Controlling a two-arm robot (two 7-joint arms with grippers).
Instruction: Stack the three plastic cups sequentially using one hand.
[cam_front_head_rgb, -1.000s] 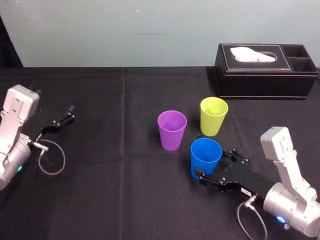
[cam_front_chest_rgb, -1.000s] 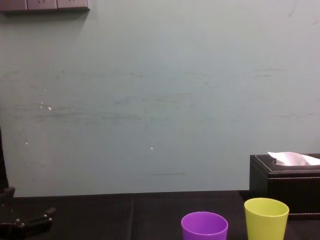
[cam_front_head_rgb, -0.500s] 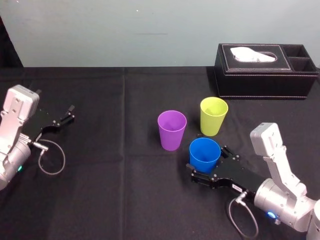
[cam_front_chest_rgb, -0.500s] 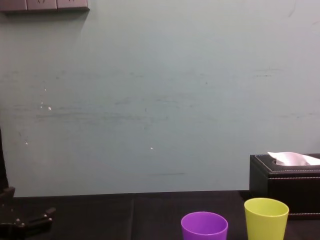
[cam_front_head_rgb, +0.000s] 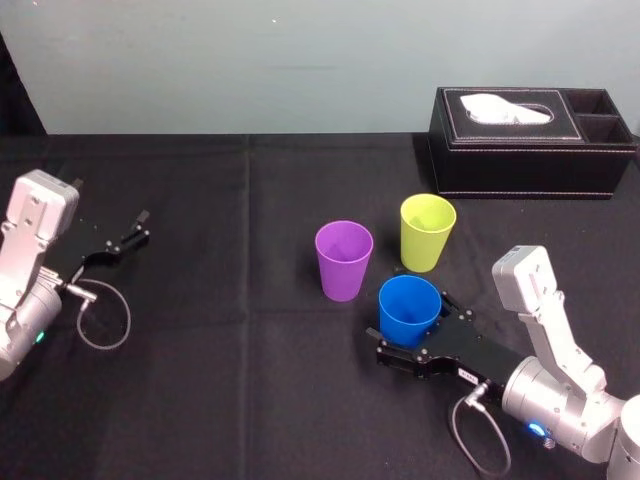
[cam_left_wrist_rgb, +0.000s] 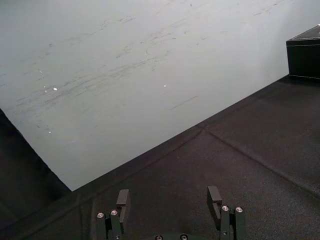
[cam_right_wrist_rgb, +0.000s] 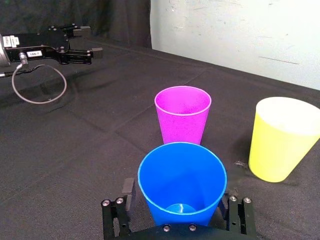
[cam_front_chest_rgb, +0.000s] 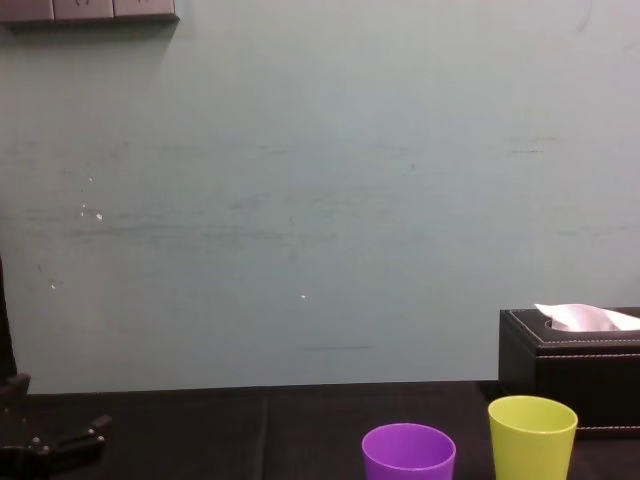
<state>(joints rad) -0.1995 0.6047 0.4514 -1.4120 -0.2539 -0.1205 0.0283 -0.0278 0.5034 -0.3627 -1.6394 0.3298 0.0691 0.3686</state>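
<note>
Nearest, the right gripper (cam_front_head_rgb: 412, 330) reaches in low, jaws spread either side of the upright blue cup (cam_front_head_rgb: 408, 308). The right wrist view reveals a gap at one jaw. Just beyond stand the purple cup (cam_front_head_rgb: 344, 260) and yellow-green cup (cam_front_head_rgb: 427, 232). The left gripper (cam_front_head_rgb: 140, 228) sits parked far left, jaws apart.

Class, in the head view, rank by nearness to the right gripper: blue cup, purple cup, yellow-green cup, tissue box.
1. Blue cup, inside right gripper.
2. Purple cup, yellow-green cup, beyond: too close to call.
3. Tissue box, back right.
</note>
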